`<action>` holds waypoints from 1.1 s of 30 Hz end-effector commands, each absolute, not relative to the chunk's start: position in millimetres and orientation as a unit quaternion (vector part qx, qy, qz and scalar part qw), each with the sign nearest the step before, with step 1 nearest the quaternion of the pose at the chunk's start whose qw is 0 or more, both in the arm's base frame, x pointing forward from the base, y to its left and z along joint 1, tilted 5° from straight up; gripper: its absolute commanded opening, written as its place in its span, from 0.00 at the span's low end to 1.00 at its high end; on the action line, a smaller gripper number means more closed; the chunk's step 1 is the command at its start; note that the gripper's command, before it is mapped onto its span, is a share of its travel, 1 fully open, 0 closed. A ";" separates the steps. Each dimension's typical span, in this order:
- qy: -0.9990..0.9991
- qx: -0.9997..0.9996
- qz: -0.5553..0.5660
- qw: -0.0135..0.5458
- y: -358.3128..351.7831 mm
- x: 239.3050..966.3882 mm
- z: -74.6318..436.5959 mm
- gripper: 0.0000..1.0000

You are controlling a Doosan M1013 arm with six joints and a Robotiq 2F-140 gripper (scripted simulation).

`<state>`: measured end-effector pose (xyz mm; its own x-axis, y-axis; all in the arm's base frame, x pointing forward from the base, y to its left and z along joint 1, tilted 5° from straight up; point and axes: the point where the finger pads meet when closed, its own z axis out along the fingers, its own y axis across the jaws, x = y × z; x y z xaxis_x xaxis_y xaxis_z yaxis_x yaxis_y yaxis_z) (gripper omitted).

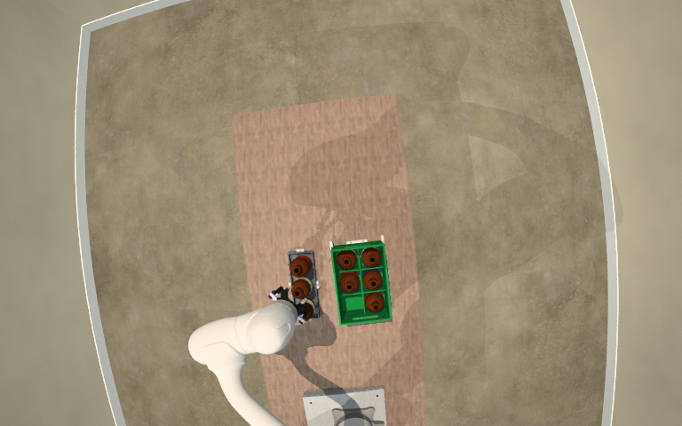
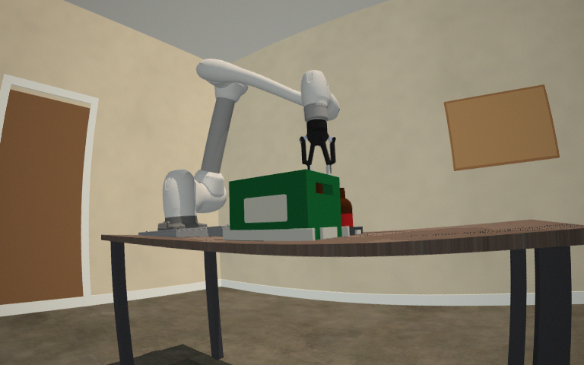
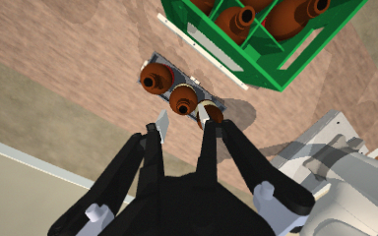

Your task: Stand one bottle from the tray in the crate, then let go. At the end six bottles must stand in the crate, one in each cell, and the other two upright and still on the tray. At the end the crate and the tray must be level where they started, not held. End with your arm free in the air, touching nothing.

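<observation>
The green crate stands level. Brown bottles fill its cells except one, the near left cell in the overhead view, which is empty. The grey tray lies beside it with three upright bottles in a row: a far one with a red label, a middle one, and a near one partly hidden by a finger. My gripper is partly open and empty, pointing down above the tray's near end, higher than the bottles.
The robot's base plate is on the table near the crate's near side. The crate's wall rises between the tray and the cells. White brackets flank the crate's foot. My arm reaches over the table's left edge in the overhead view.
</observation>
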<state>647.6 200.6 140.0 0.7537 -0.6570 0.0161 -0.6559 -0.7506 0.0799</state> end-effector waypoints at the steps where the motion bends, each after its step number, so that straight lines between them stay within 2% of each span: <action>1: -0.353 0.935 -0.009 0.040 202.0 643.6 134.2 0.38; 33: -0.353 0.935 -0.009 0.040 199.7 642.1 102.0 0.38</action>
<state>646.0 200.6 114.3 0.7546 -0.6560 0.0170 -0.6551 -0.7517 0.0757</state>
